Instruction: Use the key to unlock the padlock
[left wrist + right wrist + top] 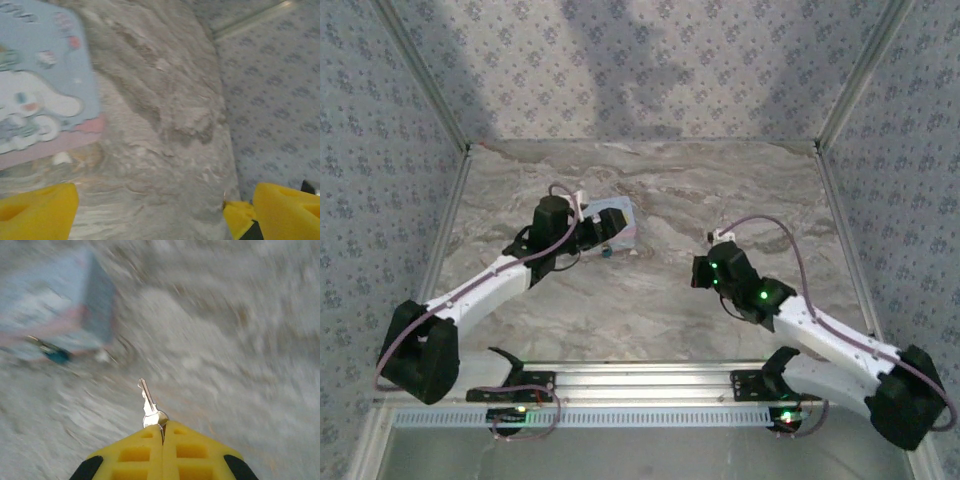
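- While my right pincer (162,426) clamps the key (148,404), the padlock (57,355) lies ahead-left of its blade.
- Left pincer (162,210), spread empty, sits nearer it.

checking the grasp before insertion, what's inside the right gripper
A small silvery key is pinched in the shut right gripper; its blade sticks out forward. Most of the key's head is covered by the yellow fingers, so how deep it sits cannot be seen.
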`<action>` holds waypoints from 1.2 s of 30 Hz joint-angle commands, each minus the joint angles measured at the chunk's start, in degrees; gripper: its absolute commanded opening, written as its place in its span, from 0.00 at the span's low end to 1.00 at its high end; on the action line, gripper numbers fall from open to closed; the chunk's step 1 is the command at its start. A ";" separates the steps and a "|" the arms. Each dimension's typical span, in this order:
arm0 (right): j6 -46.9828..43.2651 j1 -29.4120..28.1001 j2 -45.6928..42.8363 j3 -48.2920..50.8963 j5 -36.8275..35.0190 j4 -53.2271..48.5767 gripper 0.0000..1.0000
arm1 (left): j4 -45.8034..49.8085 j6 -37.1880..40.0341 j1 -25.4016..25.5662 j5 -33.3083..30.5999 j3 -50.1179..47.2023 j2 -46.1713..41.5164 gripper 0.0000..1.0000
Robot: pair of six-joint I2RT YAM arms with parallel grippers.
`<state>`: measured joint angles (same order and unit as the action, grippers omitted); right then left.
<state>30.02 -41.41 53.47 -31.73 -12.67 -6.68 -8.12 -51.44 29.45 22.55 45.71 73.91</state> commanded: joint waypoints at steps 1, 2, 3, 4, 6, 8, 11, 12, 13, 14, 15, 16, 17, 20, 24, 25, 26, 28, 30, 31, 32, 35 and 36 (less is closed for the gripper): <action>-17.59 -0.64 -4.91 3.30 0.98 17.43 0.00 | -4.34 2.91 2.13 7.42 4.91 -1.37 0.86; -22.43 -0.73 -5.71 3.87 3.30 20.08 0.00 | -4.27 4.02 2.94 8.10 5.91 -1.11 0.85; -26.59 -0.95 -6.11 4.40 5.73 22.14 0.00 | -4.27 4.86 3.82 8.68 6.80 -0.81 0.83; -29.88 -1.35 -6.13 4.61 7.11 23.29 0.00 | -4.34 5.31 4.50 9.10 7.46 -0.49 0.81; -36.42 -2.24 -5.65 4.65 9.80 24.75 0.00 | -5.28 6.29 5.87 10.21 8.64 0.49 0.78; -39.74 -3.12 -4.92 4.65 10.43 26.31 0.00 | -5.91 6.91 7.17 10.63 9.38 1.42 0.76; -40.86 -3.80 -3.45 4.07 10.41 28.25 0.00 | -6.01 7.66 8.66 10.94 10.71 2.94 0.73; -40.52 -3.90 -3.07 3.83 10.62 28.76 0.00 | -5.94 7.82 9.06 11.03 11.12 3.57 0.71; -40.04 -3.94 -2.80 3.61 10.90 29.11 0.00 | -5.84 7.78 9.24 11.03 11.44 4.13 0.71; -39.42 -3.99 -2.52 3.36 11.13 29.54 0.00 | -5.69 7.83 9.40 11.03 11.67 4.70 0.70; -38.69 -4.03 -2.29 3.25 11.39 29.85 0.00 | -5.73 7.84 9.61 10.98 11.88 5.29 0.68; -38.10 -3.95 -2.16 3.02 11.44 30.08 0.00 | -5.72 7.80 9.84 11.01 12.17 5.80 0.67; -37.37 -4.03 -2.00 2.99 11.34 30.32 0.00 | -5.90 7.80 10.04 11.16 12.41 6.27 0.66; -35.56 -4.03 -1.92 3.01 10.42 31.39 0.00 | -5.86 8.16 10.86 11.64 13.31 7.66 0.62; -33.86 -3.98 -1.72 2.88 9.71 31.95 0.00 | -5.68 8.45 11.54 12.07 14.26 9.13 0.51; -33.51 -3.96 -1.79 2.89 9.45 32.04 0.00 | -5.66 8.46 11.59 12.20 14.31 9.39 0.48; -33.25 -3.94 -1.75 2.85 9.21 32.16 0.00 | -5.63 8.45 11.60 12.25 14.56 9.68 0.44; -32.84 -3.90 -1.67 2.85 8.94 32.17 0.00 | -5.64 8.42 11.69 12.35 14.78 10.01 0.36; -32.36 -3.78 -1.69 2.89 8.55 32.25 0.00 | -5.69 8.40 11.70 12.28 14.91 10.14 0.27; -32.19 -3.70 -1.62 2.88 8.36 32.18 0.00 | -5.72 8.44 11.71 12.27 14.86 10.25 0.23; -31.87 -3.65 -1.62 2.89 8.21 32.14 0.00 | -5.61 8.49 11.70 12.29 14.96 10.23 0.19; -30.94 -3.30 -1.65 2.88 7.69 32.12 0.00 | -5.35 8.75 11.74 12.09 15.17 10.38 0.15; -30.58 -3.21 -1.67 2.89 7.70 32.12 0.00 | -5.22 8.82 11.68 12.08 15.26 10.43 0.13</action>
<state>-2.61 -44.93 51.81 -27.88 -3.42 23.68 -13.13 -43.57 40.91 33.82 59.24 83.81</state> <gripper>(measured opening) 0.039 0.144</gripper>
